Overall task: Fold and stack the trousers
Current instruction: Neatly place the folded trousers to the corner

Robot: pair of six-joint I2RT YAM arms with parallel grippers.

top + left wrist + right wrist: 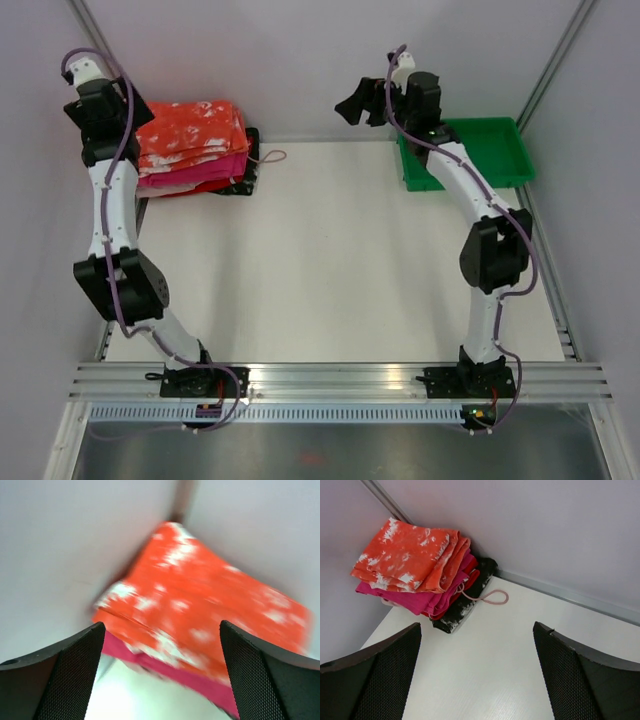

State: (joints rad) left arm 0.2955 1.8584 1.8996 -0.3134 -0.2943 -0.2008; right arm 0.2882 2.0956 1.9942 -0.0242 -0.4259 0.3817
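The trousers [192, 128] are orange-red with white blotches. They lie folded on top of a pile in the far left corner. In the left wrist view they [200, 600] fill the middle, blurred, just beyond my left gripper [162, 675]. That gripper is open, with nothing between its fingers. My left wrist [100, 115] stands at the pile's left side. My right gripper [358, 103] hangs high at the far middle and points left. It [477, 675] is open and empty above bare table, and the trousers [407, 555] lie far from it.
Under the trousers lie a magenta-pink folded cloth [415, 600] and a black mottled cloth [465, 605]. A pink cord loop [492, 597] trails from the pile onto the table. A green tray [490, 150] sits at the far right, behind the right arm. Walls close in the left, back and right.
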